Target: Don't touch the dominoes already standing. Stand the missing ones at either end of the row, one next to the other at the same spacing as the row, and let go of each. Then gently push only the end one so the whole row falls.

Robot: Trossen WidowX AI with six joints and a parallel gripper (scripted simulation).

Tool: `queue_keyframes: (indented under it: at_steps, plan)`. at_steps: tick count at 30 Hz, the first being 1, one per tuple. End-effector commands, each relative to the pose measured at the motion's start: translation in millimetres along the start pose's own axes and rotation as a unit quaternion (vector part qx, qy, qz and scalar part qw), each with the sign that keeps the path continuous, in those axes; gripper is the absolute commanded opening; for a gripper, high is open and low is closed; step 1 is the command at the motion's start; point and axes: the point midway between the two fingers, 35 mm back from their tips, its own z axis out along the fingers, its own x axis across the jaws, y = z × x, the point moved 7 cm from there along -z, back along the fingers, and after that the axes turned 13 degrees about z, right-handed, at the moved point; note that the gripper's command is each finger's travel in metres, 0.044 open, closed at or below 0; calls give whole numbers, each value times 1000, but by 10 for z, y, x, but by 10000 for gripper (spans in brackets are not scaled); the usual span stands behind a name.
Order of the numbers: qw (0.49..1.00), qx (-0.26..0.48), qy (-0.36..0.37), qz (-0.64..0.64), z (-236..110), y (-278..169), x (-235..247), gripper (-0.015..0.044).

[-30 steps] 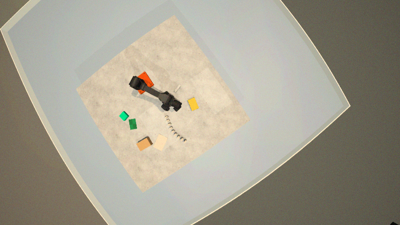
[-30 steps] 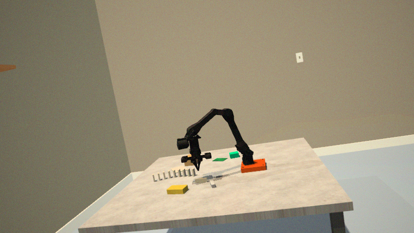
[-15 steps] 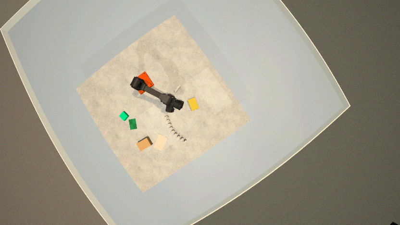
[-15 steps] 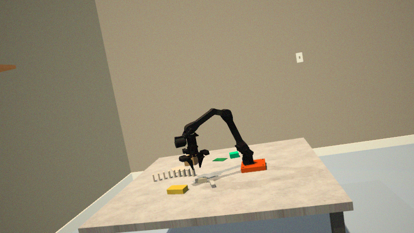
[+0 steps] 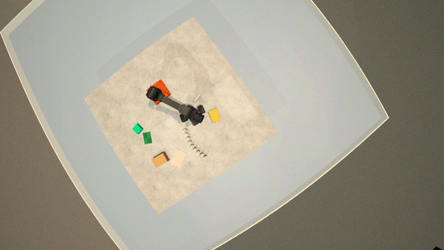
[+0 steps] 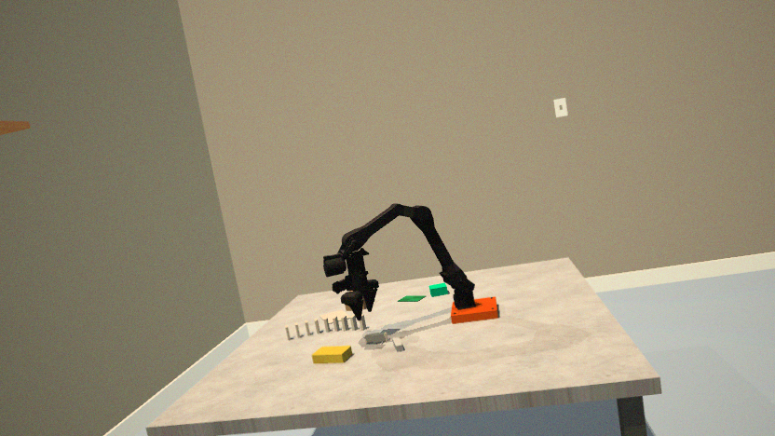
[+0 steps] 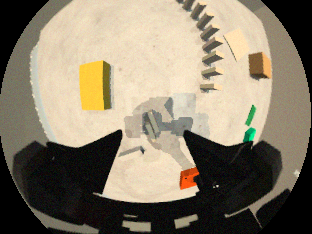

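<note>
Plainly empty and spread wide, the gripper (image 6: 363, 309) hangs above the loose domino (image 5: 196, 99) lying flat near the row (image 5: 194, 148), a small, stiff, light block best pinched across its thin faces.

Yellow block (image 5: 214, 115) flanks fingers; dominoes (image 5: 193, 147) near.

Square table (image 6: 541, 347), mottled beige-grey stone-look top, dark leg (image 6: 631, 415) at 5 o'clock. Taupe walls (image 6: 433, 108) meet in corner at 10 o'clock; white wall plate (image 6: 561, 107) at 1 o'clock. Pale blue floor (image 6: 704, 325), cream baseboard (image 6: 677, 269). Soft, even light.
</note>
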Motion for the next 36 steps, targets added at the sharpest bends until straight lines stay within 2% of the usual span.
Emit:
queue_keyframes:
  at_steps: [1,14,22,36]
  plan:
    - [982,7,-3,-190,38,44,62,440]
    - [982,7,-3,-190,54,44,63,440]
    - [982,7,-3,-190,674,21,63,440]
    - [982,7,-3,-190,814,36,48,440]
